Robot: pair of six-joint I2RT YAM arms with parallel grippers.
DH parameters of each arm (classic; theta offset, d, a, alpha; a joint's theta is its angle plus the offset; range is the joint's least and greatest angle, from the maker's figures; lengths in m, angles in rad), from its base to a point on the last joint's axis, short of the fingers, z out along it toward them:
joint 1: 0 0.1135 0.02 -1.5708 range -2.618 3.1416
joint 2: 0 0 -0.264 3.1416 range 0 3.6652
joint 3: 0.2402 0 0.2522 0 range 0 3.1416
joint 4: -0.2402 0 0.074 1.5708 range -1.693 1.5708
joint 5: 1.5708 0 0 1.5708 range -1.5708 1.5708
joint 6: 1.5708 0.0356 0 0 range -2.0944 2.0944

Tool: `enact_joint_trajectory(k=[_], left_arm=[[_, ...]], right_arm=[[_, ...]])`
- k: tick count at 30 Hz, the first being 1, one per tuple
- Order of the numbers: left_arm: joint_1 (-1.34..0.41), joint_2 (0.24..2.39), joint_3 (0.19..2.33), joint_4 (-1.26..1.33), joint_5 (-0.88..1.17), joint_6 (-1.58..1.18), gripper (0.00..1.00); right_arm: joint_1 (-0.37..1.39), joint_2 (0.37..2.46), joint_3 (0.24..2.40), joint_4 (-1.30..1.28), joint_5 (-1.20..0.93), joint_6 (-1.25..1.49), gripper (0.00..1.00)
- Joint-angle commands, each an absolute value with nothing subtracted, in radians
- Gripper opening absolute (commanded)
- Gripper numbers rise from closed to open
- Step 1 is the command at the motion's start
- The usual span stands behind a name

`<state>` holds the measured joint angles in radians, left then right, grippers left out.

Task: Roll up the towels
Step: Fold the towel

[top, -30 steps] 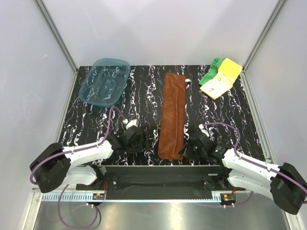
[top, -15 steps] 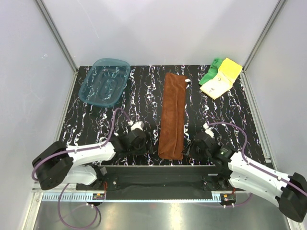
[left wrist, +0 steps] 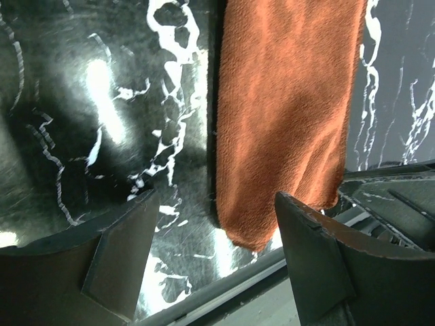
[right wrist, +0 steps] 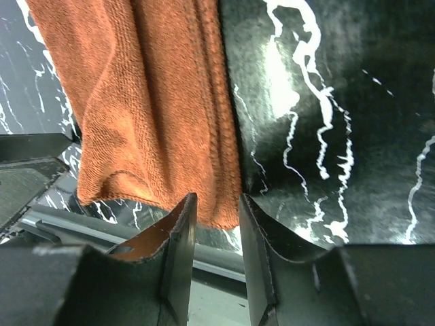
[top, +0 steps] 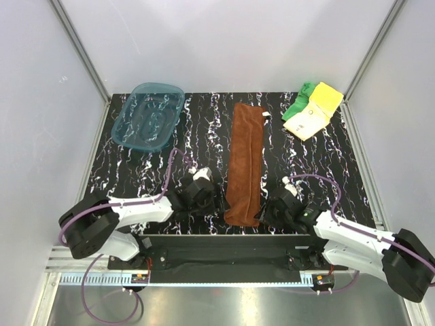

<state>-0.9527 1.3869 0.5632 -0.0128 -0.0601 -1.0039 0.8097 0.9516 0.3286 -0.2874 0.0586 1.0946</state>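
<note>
The rust-brown towel point(top: 246, 163) lies flat as a long strip down the middle of the black marbled table point(top: 326, 176). Its near end reaches the front edge. My left gripper point(top: 209, 202) is open wide just left of that end; in the left wrist view point(left wrist: 216, 197) the towel's near left corner point(left wrist: 282, 102) shows between the spread fingers. On the other side, my right gripper point(top: 269, 212) stands at the near right corner, its jaws narrowly apart, with the towel's corner point(right wrist: 149, 102) just beyond the tips point(right wrist: 217, 197). The green towel point(top: 299, 103) and the yellow towel point(top: 314, 114) lie piled at the back right.
A translucent teal tray point(top: 126, 129) sits at the back left. The table's front edge and a metal rail point(top: 224, 239) run right below both grippers. White walls enclose the table on three sides.
My left gripper has moved right, closer to the brown towel's near left corner. The right gripper shifted a little outward and back. The towel has not moved.
</note>
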Motion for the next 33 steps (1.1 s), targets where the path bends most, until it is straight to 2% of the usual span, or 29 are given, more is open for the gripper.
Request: enact_joint_trajectory(k=[1, 8, 10, 16, 19, 25, 28, 30, 31, 32, 33], left_arm=[[-0.956, 1.428, 0.569, 0.017, -0.041, -1.012, 0.76], [-0.985, 1.457, 0.543, 0.077, -0.015, -1.038, 0.71], [-0.997, 1.462, 0.535, 0.081, -0.017, -1.046, 0.68], [-1.037, 1.471, 0.497, 0.109, -0.015, -1.069, 0.44], [-1.046, 1.462, 0.463, 0.112, -0.014, -1.075, 0.35], [-1.046, 1.414, 0.437, 0.063, -0.026, -1.072, 0.27], [-1.046, 1.402, 0.448, 0.038, -0.038, -1.062, 0.27], [-1.046, 1.402, 0.462, 0.015, -0.040, -1.054, 0.33], [-1.046, 1.399, 0.468, 0.003, -0.041, -1.048, 0.39], [-1.046, 1.394, 0.474, 0.003, -0.043, -1.046, 0.56], [-1.046, 1.393, 0.477, 0.003, -0.043, -1.043, 0.66]], right_arm=[[0.819, 0.969, 0.324, -0.210, 0.051, 1.100, 0.39], [0.821, 1.020, 0.304, -0.169, 0.037, 1.109, 0.38], [0.821, 1.017, 0.298, -0.167, 0.035, 1.111, 0.35], [0.821, 0.945, 0.276, -0.213, 0.025, 1.114, 0.08], [0.821, 0.881, 0.261, -0.265, 0.023, 1.121, 0.04], [0.821, 0.752, 0.241, -0.376, 0.041, 1.141, 0.03], [0.821, 0.733, 0.255, -0.399, 0.054, 1.146, 0.02], [0.821, 0.739, 0.273, -0.394, 0.055, 1.147, 0.01], [0.821, 0.750, 0.291, -0.391, 0.052, 1.147, 0.00], [0.821, 0.758, 0.301, -0.388, 0.055, 1.146, 0.00], [0.821, 0.764, 0.311, -0.388, 0.055, 1.143, 0.00]])
